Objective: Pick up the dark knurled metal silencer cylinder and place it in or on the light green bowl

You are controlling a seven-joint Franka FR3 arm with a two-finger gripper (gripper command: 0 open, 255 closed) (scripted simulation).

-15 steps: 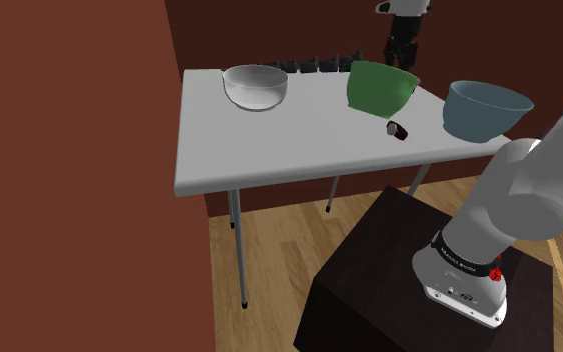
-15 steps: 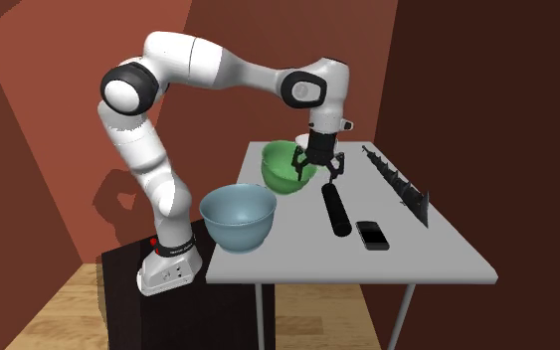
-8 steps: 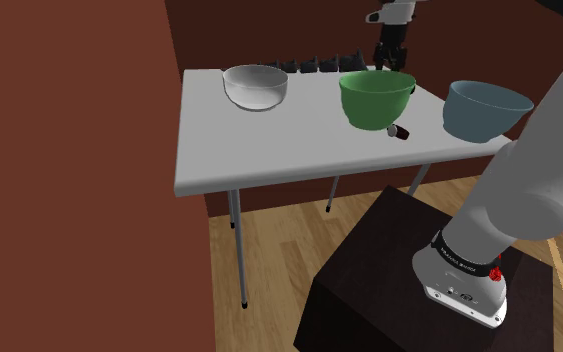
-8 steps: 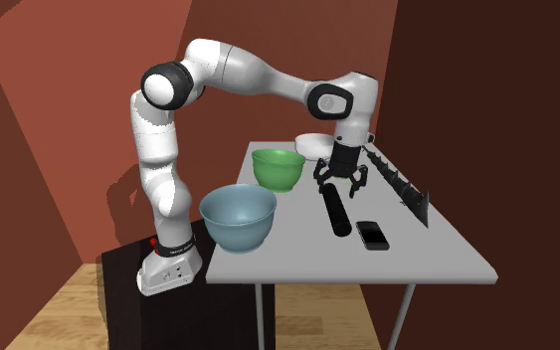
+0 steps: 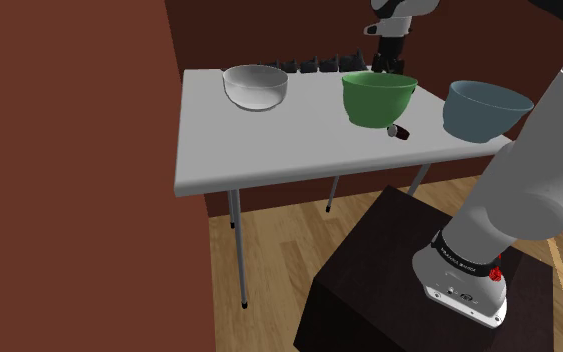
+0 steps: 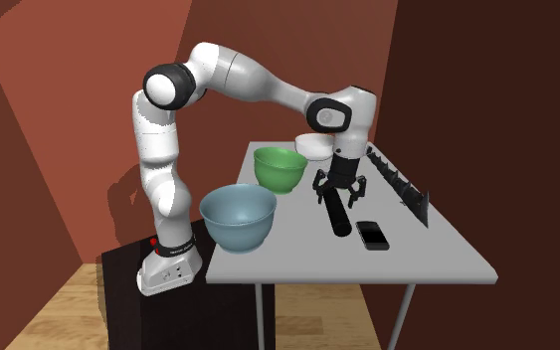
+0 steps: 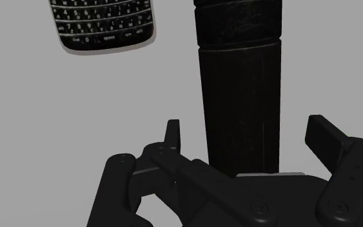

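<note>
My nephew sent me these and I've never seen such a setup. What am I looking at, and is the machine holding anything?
It is a white robot arm on a dark box, ending in a black two-finger gripper. One picture looks down from beside the box, one from the table's other end, and one from a camera on the hand. On the white table stand a green bowl, a blue-grey bowl and a clear bowl. A black cylinder and a keypad phone lie near them. Nothing is held: the open fingers straddle the cylinder without touching it.
</note>
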